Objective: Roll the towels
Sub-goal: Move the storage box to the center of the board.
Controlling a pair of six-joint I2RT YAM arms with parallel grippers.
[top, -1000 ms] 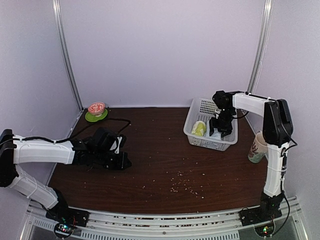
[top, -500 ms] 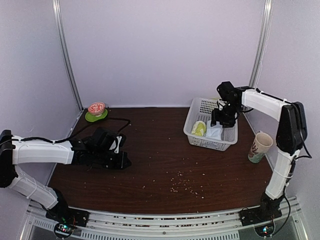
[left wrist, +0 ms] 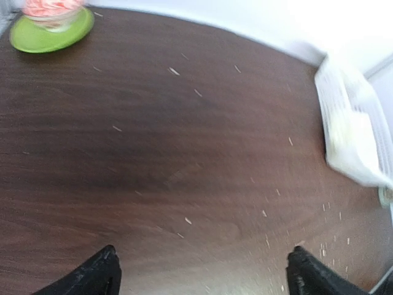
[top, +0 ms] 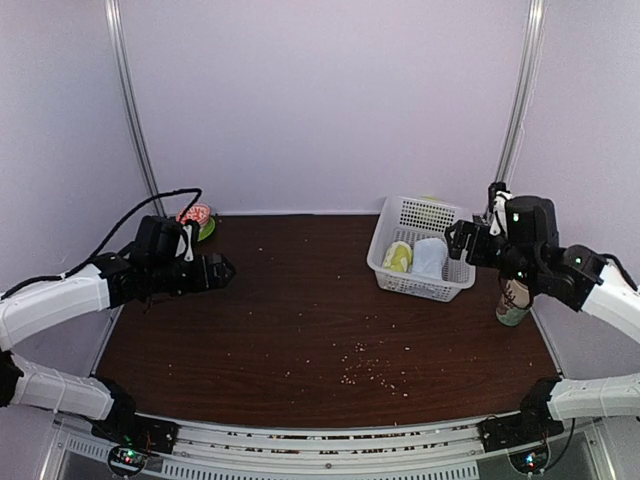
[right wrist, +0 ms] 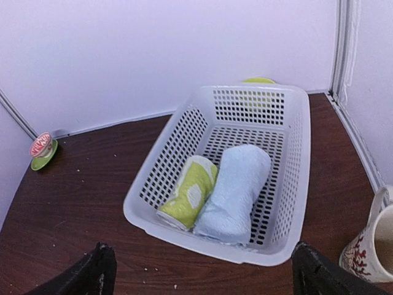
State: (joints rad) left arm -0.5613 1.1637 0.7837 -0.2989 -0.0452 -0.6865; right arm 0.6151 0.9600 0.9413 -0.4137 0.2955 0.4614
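Observation:
Both towels lie rolled side by side in the white perforated basket (right wrist: 299, 153) at the back right of the table. The yellow-green patterned towel (right wrist: 191, 190) (top: 397, 257) is on the left, the light-blue towel (right wrist: 236, 192) (top: 430, 257) on the right, touching it. My right gripper (right wrist: 204, 270) (top: 462, 241) hovers just right of the basket, open and empty. Far from the basket, my left gripper (left wrist: 202, 270) (top: 222, 272) hangs open over bare table at the left, with nothing between its fingers.
A green saucer with a pink cup (top: 195, 219) (left wrist: 46, 24) sits at the back left corner. A patterned mug (top: 514, 296) (right wrist: 374, 249) stands right of the basket (top: 420, 288). Crumbs (top: 365, 372) lie scattered on the dark wooden table. Walls enclose three sides.
My right gripper has pulled up and out of the basket to the right, leaving the blue towel inside. My left arm has lifted and swung toward the back left, and its jaws opened.

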